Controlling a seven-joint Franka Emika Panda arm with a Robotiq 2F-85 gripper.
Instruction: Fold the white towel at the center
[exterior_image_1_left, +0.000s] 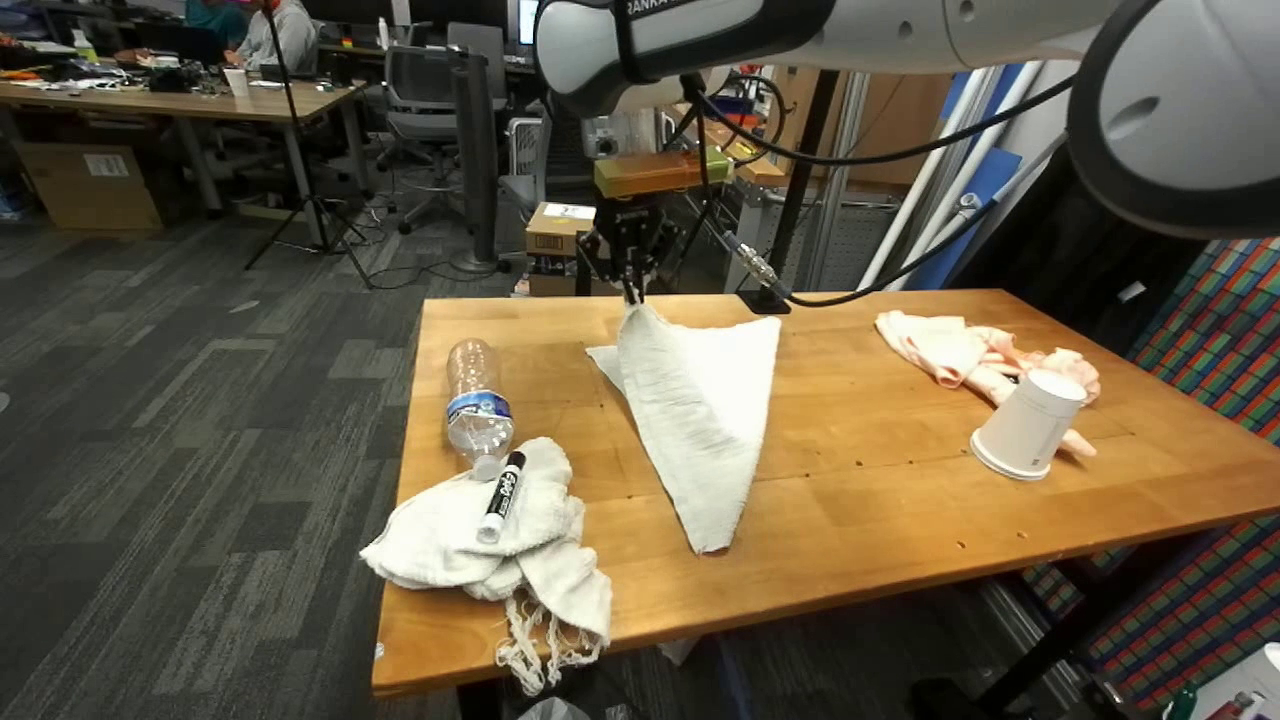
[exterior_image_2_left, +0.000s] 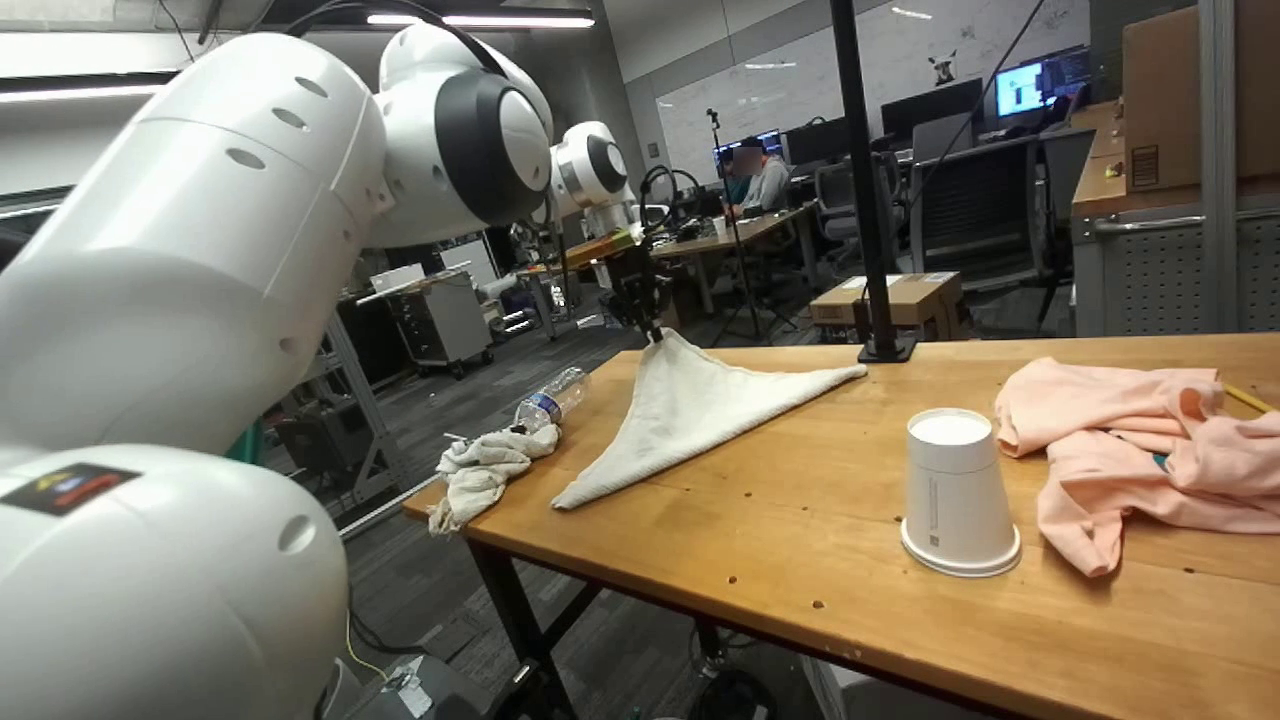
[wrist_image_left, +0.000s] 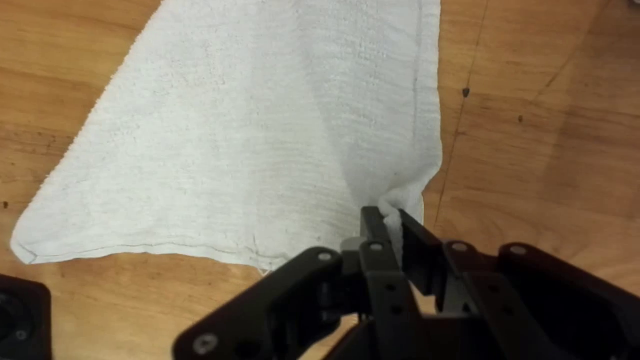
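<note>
Where a nearly closed black tool (wrist_image_left: 390, 218) pinches it, the white cloth towel (exterior_image_1_left: 696, 400) peaks. Below lies the brown wooden counter (exterior_image_1_left: 830, 430)

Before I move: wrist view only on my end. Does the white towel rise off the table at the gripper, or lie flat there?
Observer: It rises. In both exterior views the white towel slopes up from the table to the gripper pinching it.
Operator: Copy. Any bottle near it?
Observer: Yes, a clear bottle with a blue label, lying on its side.
Operator: And across the towel from that?
Observer: A white cup, standing upside down, wide rim on the wood.
</note>
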